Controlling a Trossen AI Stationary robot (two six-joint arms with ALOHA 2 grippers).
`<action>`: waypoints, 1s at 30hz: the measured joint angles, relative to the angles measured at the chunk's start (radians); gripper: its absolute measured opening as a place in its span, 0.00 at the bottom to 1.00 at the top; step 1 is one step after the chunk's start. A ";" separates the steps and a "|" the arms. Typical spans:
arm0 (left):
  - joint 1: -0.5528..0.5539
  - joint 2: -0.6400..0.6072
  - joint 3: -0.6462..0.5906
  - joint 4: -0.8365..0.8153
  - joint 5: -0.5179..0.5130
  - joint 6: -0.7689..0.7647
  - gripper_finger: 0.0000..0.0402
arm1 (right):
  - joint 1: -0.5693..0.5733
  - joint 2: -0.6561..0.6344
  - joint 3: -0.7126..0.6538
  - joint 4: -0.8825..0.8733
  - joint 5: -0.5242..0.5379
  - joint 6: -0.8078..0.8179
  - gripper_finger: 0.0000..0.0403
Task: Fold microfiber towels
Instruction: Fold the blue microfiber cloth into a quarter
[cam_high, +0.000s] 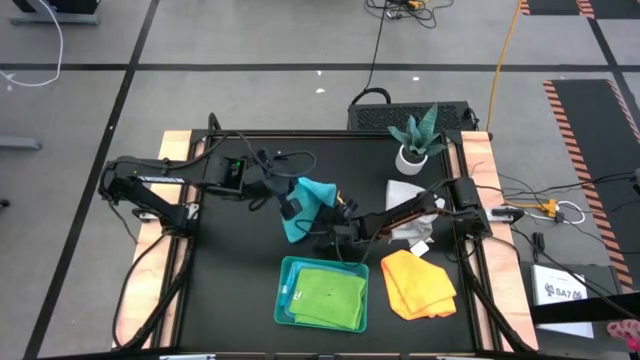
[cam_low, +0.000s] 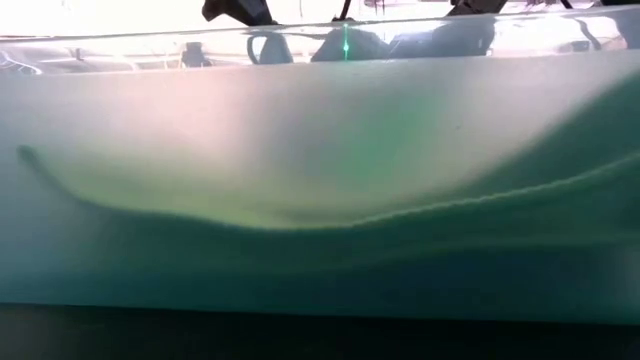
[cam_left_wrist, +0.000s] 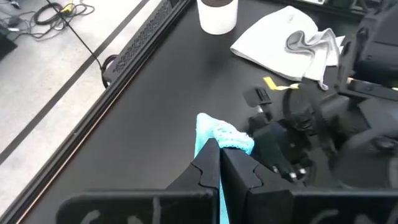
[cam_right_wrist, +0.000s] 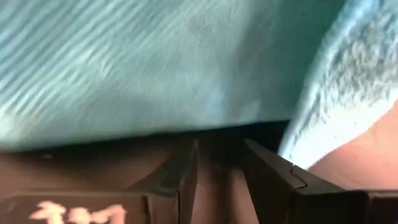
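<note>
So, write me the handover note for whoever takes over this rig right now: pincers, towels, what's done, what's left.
Left pincer: shut on a corner of the turquoise towel, lifted above mid-table.
Right pincer: open, close up against the same towel, gripping nothing.
Lime green towel: folded, in the teal tray.
Yellow-orange towel: beside the tray, loosely folded.
Grey-white towel: near the potted plant, crumpled at one edge.
Left: fold the turquoise, then the grey-white.
</note>
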 joint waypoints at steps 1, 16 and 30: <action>-0.004 0.000 0.000 0.000 0.000 -0.001 0.01 | -0.003 0.000 0.000 -0.001 0.001 -0.013 0.29; -0.029 0.000 0.000 -0.003 0.004 0.000 0.00 | -0.051 0.000 0.000 -0.043 0.029 -0.141 0.29; -0.029 0.000 0.000 -0.019 0.003 0.001 0.00 | -0.088 -0.164 0.000 -0.161 0.023 -0.189 0.03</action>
